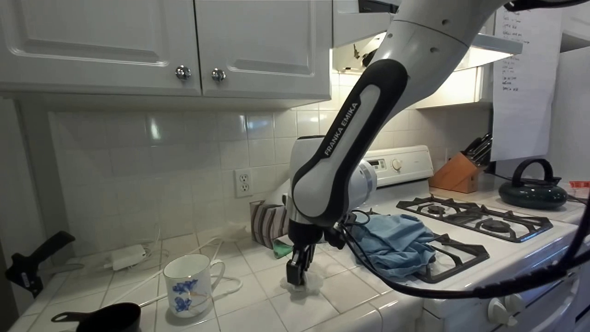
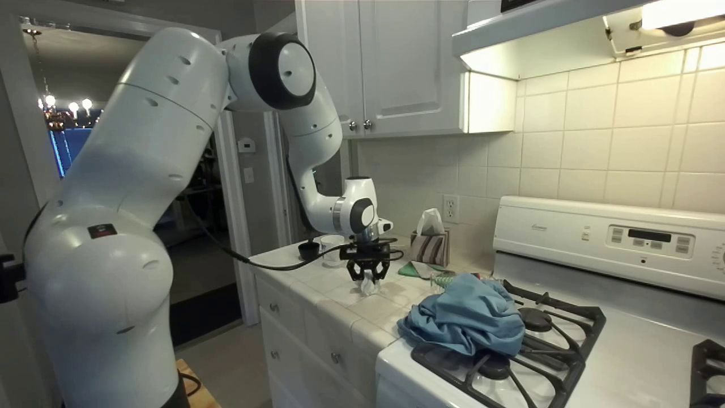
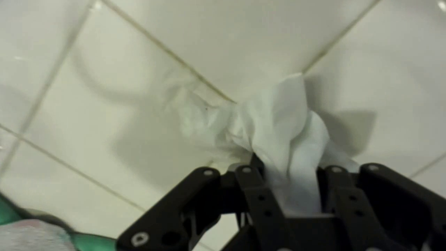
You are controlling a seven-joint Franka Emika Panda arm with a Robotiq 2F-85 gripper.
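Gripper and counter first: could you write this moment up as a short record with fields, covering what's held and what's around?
Gripper: pointing down, closed
Held: white tissue, crumpled, appearing to touch the counter
On the counter: striped tissue box; upright mug with blue flowers; small black pan beside the mug
On the stove: blue cloth, bunched up
Beyond the stove: knife block, dark kettle
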